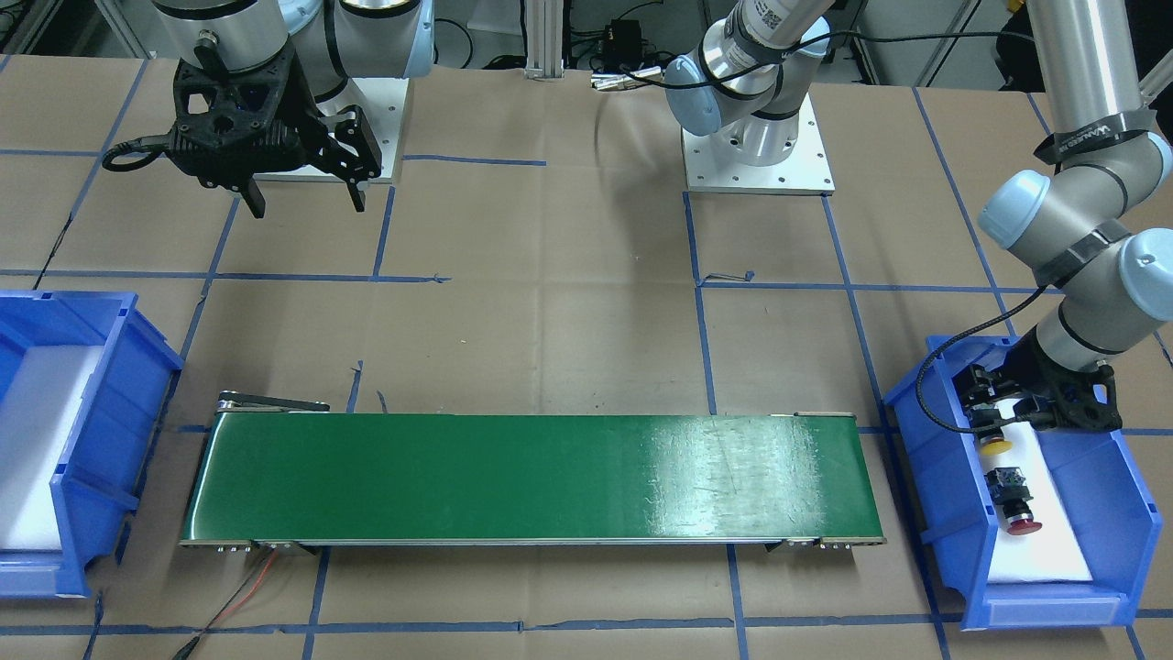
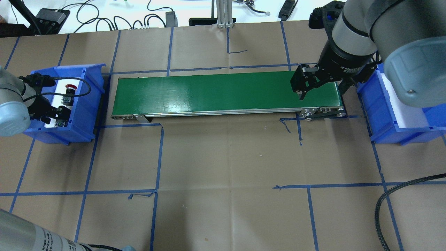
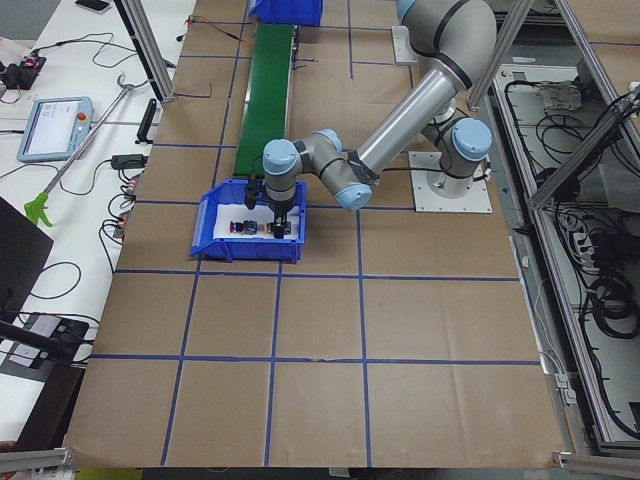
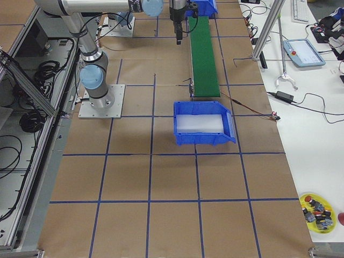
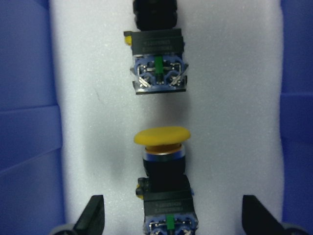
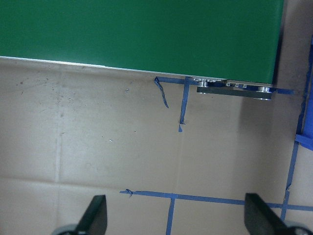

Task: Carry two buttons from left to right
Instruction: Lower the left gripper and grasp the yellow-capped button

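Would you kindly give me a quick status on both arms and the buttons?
Left gripper open over the yellow button, no grip. Right gripper open, empty, near the belt. Both buttons in the left bin, red button beside yellow. Belt bare.

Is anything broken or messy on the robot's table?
Nothing is spilled or broken. The yellow button and the red button lie on their sides in a neat line on the white foam in the blue bin. The only scruffy bit is blue tape by the green conveyor: its loose ends look ragged.
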`<state>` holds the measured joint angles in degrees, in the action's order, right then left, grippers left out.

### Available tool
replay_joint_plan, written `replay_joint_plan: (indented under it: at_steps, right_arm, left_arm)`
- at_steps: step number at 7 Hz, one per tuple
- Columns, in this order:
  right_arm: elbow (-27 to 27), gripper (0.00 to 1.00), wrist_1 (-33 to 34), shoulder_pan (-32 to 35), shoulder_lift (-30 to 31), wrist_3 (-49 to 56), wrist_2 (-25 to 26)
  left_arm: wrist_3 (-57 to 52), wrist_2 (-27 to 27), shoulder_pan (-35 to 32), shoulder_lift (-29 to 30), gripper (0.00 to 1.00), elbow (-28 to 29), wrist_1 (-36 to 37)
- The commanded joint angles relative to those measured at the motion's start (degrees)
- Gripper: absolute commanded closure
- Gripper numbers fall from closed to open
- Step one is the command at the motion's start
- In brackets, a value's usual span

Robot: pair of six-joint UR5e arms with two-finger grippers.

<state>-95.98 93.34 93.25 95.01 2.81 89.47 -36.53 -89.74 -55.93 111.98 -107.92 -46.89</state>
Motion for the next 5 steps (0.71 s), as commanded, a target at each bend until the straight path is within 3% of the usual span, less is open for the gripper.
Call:
replay_joint_plan:
  at_steps: [1, 2, 3, 5]
  right_arm:
    - [0.00, 0.00, 0.00, 0.00, 0.00, 0.00, 0.00]
    - [0.00, 0.00, 0.00, 0.00, 0.00, 0.00, 0.00]
    - [0.00, 0.00, 0.00, 0.00, 0.00, 0.00, 0.00]
    - [0.00, 0.00, 0.00, 0.00, 0.00, 0.00, 0.00]
  left_arm:
    - [0.49, -0.34, 0.03, 0.34, 0.15, -0.19, 0.31]
    - [0.75, -0.43, 0.03, 0.25, 0.45, -0.02, 0.31]
    - [1.45, -0.26, 0.03, 0.25, 0.69, 0.77, 0.31]
    - [1.72, 0.18, 0.03, -0.45, 0.94, 1.04, 0.22]
